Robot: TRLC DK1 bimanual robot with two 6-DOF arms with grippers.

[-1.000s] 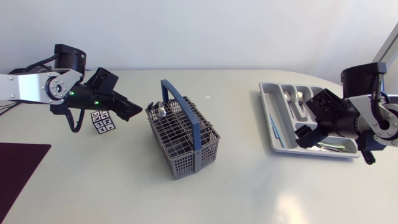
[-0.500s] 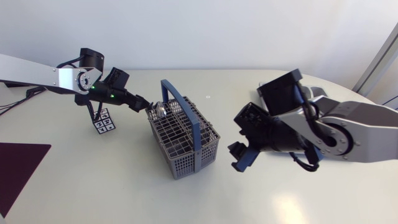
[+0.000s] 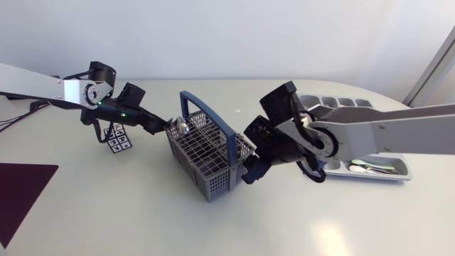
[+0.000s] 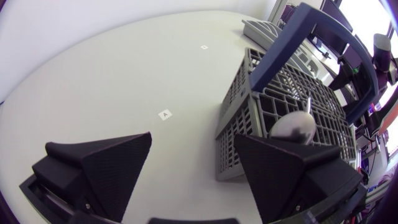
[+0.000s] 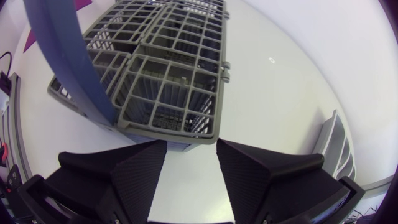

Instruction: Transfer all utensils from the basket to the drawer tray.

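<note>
Basket-turning step: left gripper (image 3: 164, 126), fingers apart, hovers beside the spoon (image 3: 182, 127) in the basket's (image 3: 213, 183) far-left corner; right gripper (image 3: 253, 172), apart and empty, sits at its right wall. Next: turn the basket further with both grippers.

Left arm (image 3: 39, 84): silver-grey link, black joints, small green light, black cable loop.
Right arm (image 3: 402, 131): silver-grey link, round grey joint disc, black wrist.
Left gripper (image 4: 191, 162), right gripper (image 5: 191, 163): matte black, broad wedge fingers.

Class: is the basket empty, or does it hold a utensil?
Not empty: a spoon stands in a corner compartment of the basket.
</note>
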